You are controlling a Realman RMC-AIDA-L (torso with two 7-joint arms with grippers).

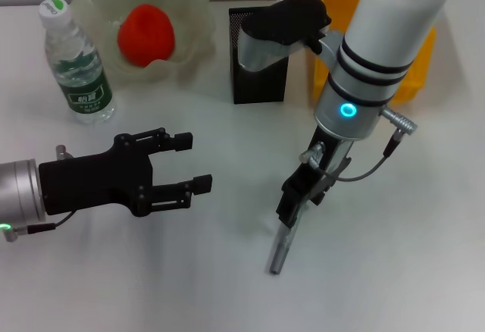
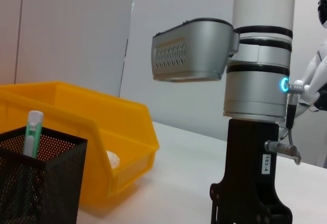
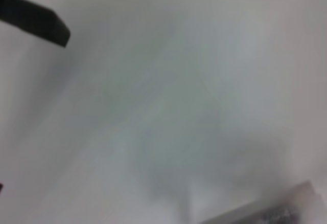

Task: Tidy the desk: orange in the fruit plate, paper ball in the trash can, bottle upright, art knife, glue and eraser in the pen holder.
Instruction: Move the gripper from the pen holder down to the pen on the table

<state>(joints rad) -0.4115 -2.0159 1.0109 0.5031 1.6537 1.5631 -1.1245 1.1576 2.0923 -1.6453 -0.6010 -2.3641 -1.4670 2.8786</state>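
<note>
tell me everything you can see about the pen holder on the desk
The pen holder is a square cup of black metal mesh, taller than wide, standing upright on the white desk. It sits between the fruit plate on its left and the yellow trash can on its right, close beside the can. A slim green-and-white item stands inside, poking above the rim. The right arm's housing overhangs its top in the head view. Neither gripper touches it.
</note>
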